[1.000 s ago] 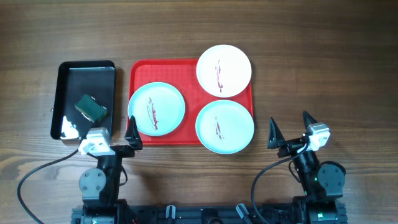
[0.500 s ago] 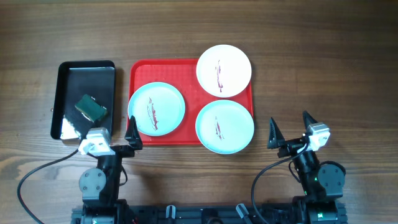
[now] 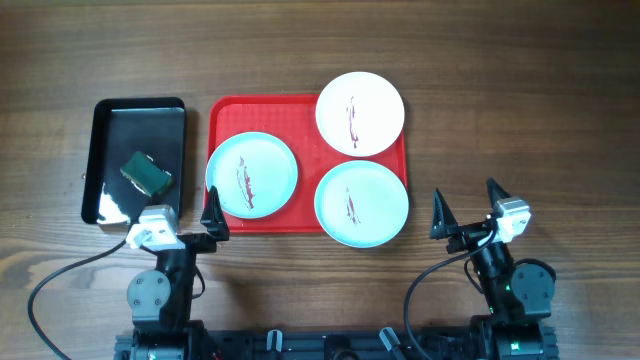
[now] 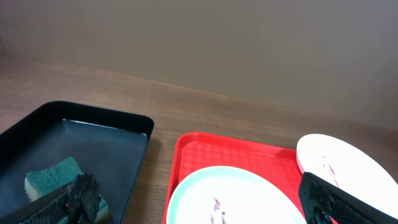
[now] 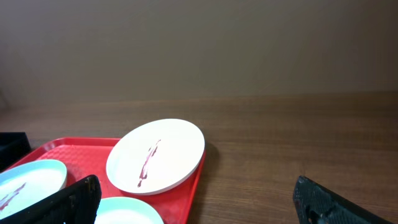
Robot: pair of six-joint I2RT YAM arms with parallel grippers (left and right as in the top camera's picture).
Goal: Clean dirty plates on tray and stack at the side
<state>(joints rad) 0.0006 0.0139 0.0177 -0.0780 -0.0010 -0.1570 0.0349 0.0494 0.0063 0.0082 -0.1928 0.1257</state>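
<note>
- My left gripper [image 4: 196,190] and right gripper [image 3: 466,205] both stand wide apart, holding nothing.
- Three smeared plates [image 3: 251,174] sit on the red tray [image 3: 228,112]; the white plate [image 3: 360,113] overhangs its far rim.
- They look stiff, light, slick and breakable. I'd pinch a raised rim, never the flat centre.

We see a brown wooden bench [image 3: 500,80] carrying two things directly: a black tray [image 3: 150,130] on the left and the red tray [image 3: 300,112] just beside it.
</note>
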